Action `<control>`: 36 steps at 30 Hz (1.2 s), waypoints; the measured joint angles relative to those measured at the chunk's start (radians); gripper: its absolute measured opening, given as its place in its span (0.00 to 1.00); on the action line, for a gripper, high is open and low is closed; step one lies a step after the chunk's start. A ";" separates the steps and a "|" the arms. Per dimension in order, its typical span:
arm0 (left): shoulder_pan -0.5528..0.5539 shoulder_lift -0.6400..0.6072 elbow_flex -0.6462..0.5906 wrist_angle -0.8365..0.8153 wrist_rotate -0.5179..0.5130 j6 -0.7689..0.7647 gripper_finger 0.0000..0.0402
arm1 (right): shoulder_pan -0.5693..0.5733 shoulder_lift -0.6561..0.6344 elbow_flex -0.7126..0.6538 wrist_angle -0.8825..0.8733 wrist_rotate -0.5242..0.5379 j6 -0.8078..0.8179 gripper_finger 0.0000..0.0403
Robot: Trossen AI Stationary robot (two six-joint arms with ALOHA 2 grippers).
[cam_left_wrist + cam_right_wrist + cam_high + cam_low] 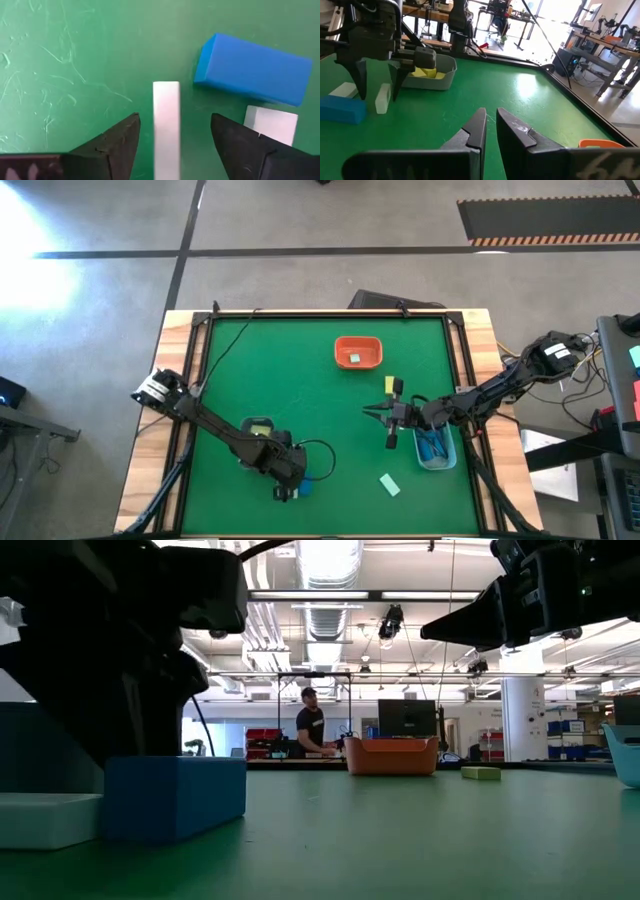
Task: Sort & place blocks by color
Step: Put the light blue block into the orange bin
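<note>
My left gripper (175,116) is open near the table's near edge (287,492), pointing down. Its fingers stand on either side of a pale mint block (166,131) that lies on the mat, with a gap on both sides. A blue block (252,67) and a second pale block (270,125) lie just beside it. My right gripper (490,120) is shut and holds nothing; it hovers over the table's middle right (385,415). A yellow block (390,385) and a mint block (390,485) lie on the mat nearby.
An orange tray (357,352) with a mint block in it sits toward the far side. A grey bin (258,428) holding yellow blocks stands under my left arm. A bluish bin (435,447) with blue blocks lies below my right arm. A person (310,725) stands in the room beyond.
</note>
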 joint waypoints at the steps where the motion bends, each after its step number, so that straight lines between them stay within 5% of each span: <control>1: 0.000 0.000 -0.001 0.000 -0.001 0.003 0.57 | 0.000 0.000 0.000 0.000 0.000 0.000 0.08; 8: 0.001 0.000 -0.002 -0.002 -0.002 0.021 0.48 | 0.000 0.000 0.000 0.000 0.000 0.000 0.08; 16: 0.002 -0.001 0.001 -0.002 -0.009 0.069 0.09 | 0.000 0.000 0.000 0.000 0.000 0.000 0.08; 21: 0.018 -0.041 0.007 -0.001 -0.041 0.171 0.10 | 0.000 0.000 0.000 0.002 0.000 0.000 0.08; 25: 0.044 -0.112 0.015 0.021 -0.172 0.322 0.11 | 0.000 0.000 0.000 0.012 -0.023 0.001 0.08; 36: 0.191 -0.312 -0.069 0.516 -0.222 0.893 0.12 | -0.007 0.001 0.078 0.098 -0.106 -0.001 0.21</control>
